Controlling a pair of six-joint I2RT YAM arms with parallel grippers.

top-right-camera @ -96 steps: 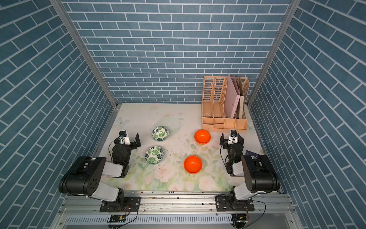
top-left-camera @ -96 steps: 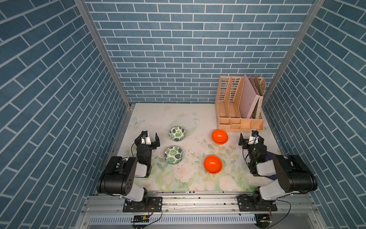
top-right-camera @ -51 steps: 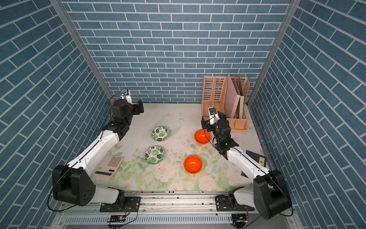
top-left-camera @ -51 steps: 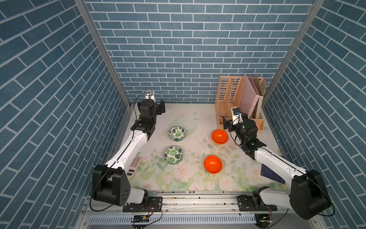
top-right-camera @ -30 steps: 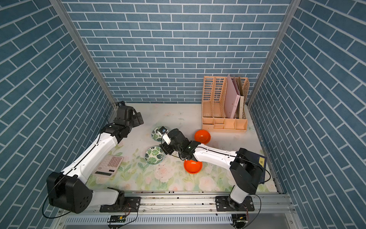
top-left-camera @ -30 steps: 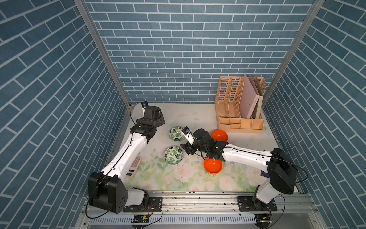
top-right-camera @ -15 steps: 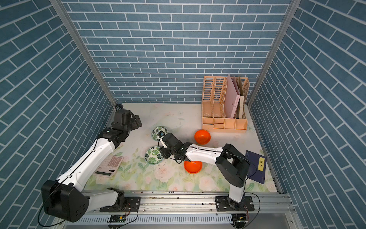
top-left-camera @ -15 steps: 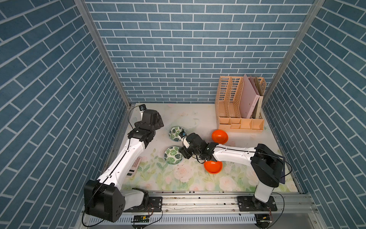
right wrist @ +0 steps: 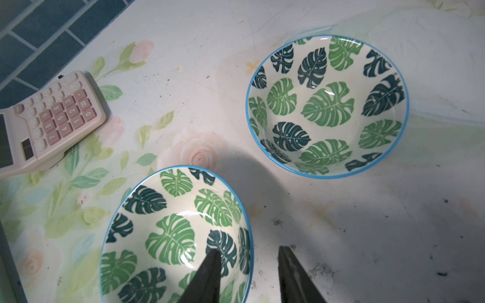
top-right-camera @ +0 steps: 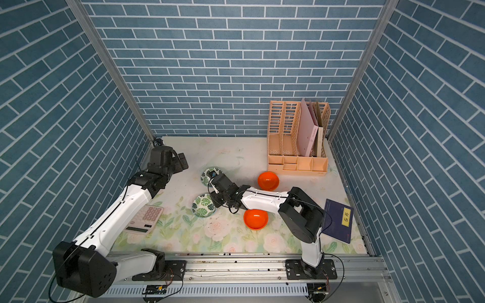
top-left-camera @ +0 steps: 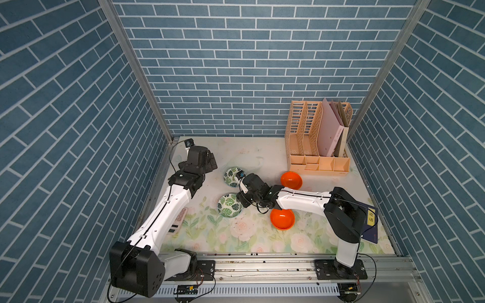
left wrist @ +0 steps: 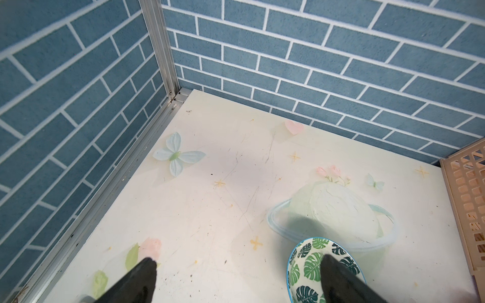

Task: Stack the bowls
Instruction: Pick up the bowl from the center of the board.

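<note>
**Stock: four bowls.** All stood upright and apart on the table; none was stacked yet.

- Near leaf bowl: left of centre.
- Far leaf bowl: just behind the near one, not touching it.
- Far orange bowl: right of centre, near the file rack.
- Near orange bowl: towards the front, its far edge hidden under the right arm.

**Right gripper.** The jaws were partly spread astride the right rim of the near leaf bowl, one finger inside and one outside. Nothing was pinched.

**Left gripper.** The jaws were spread wide and empty, hovering at the far left beside the far leaf bowl.

**Also present.** A calculator lay at the near left.

**Handling, as judged.** The bowls looked like hard glazed ware, so probably stiff, slick and easy to chip. They seemed light enough for a one-sided pinch. The thin rim was the only hold on offer, and a shallow bite could let a bowl tilt or slip. Each bowl would need lowering gently and centred into its match.
</note>
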